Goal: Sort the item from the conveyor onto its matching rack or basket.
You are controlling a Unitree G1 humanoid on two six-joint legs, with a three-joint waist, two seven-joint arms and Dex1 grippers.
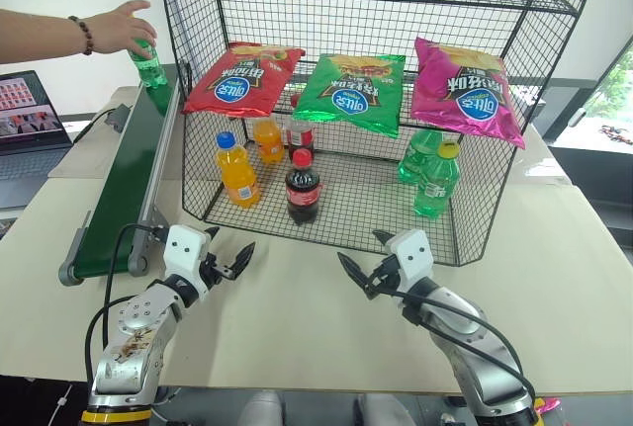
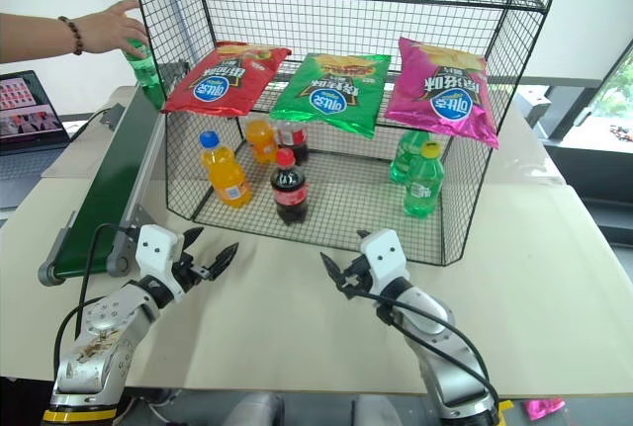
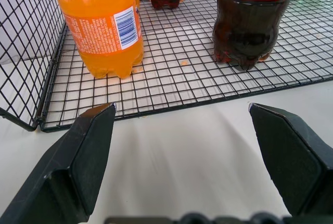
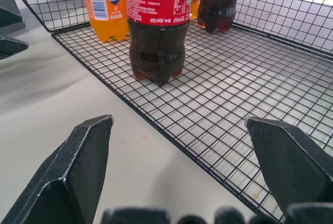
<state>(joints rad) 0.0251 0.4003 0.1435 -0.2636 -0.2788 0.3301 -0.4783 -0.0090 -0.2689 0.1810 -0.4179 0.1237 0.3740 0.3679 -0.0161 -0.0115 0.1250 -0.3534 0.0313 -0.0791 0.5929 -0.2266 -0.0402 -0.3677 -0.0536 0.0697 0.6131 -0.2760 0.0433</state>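
Green soda bottle (image 1: 149,63) at conveyor (image 1: 124,184) far end, cap hidden under person's hand (image 1: 121,27). Left gripper (image 1: 229,261), right gripper (image 1: 358,273): fingers spread, empty, above worktop (image 1: 297,317).

Left gripper (image 1: 226,260): held low and forward, pointing forward and inward, black fingers (image 3: 86,154) spread wide, nothing between them. Right gripper (image 1: 364,266): level with it, angled inward toward the left gripper, jaws wide apart, holding nothing. The two stand near, not touching.
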